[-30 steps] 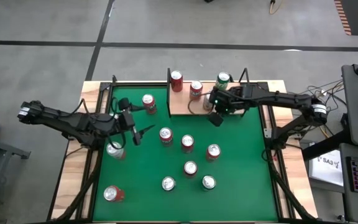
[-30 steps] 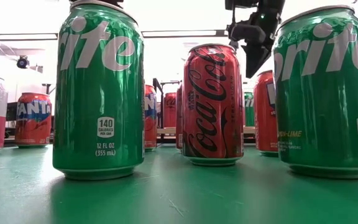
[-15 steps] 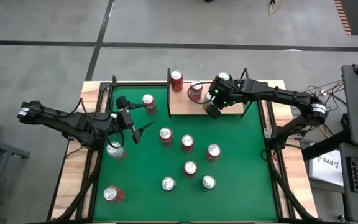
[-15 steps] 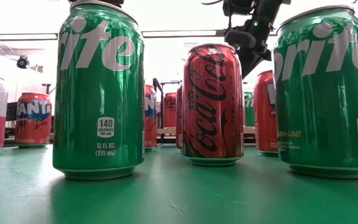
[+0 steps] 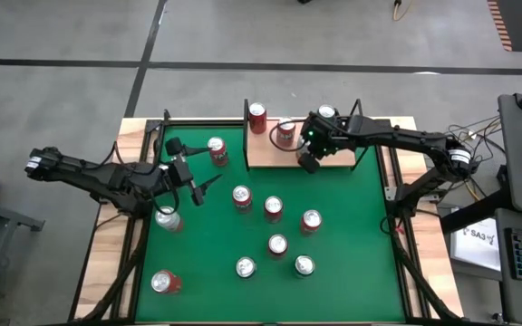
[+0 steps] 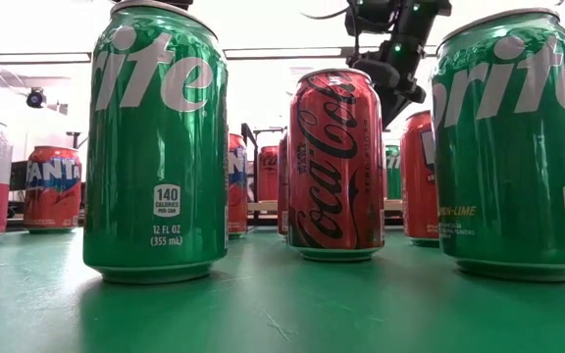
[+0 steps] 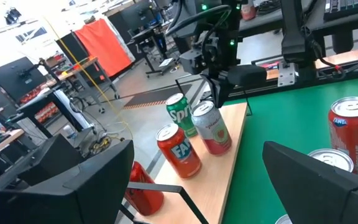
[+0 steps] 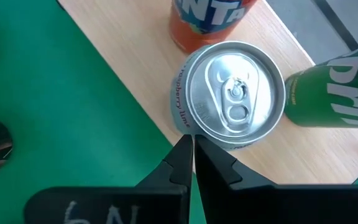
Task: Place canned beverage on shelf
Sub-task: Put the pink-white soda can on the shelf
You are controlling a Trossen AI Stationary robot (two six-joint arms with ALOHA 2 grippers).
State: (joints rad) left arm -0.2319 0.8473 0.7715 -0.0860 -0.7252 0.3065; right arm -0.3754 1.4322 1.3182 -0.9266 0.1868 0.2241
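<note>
Blocking most of the low view, two green Sprite cans [image 6: 155,142] and a Coca-Cola can [image 6: 336,162] stand close to the lens, so the shelf [image 6: 263,206] shows only as a thin tan strip far behind them. In the right wrist view the brand on the silver-topped can [image 8: 232,96] is cut off; only part of its pink lettering reads.

That can stands upright on the light wood shelf [image 8: 135,74], just ahead of the right gripper's [image 8: 192,149] fingers, which are pressed together with their tips at the can's rim; whether they touch it is unclear. A Fanta can [image 8: 213,18] stands beyond it and a green Sprite can [image 8: 331,93] to one side, all on the board.

The left gripper [image 5: 198,186] hangs over the green counter [image 5: 352,226] with fingers spread and nothing between them, a red can [image 5: 217,150] just beyond them. Six more cans stand in the counter's middle.
</note>
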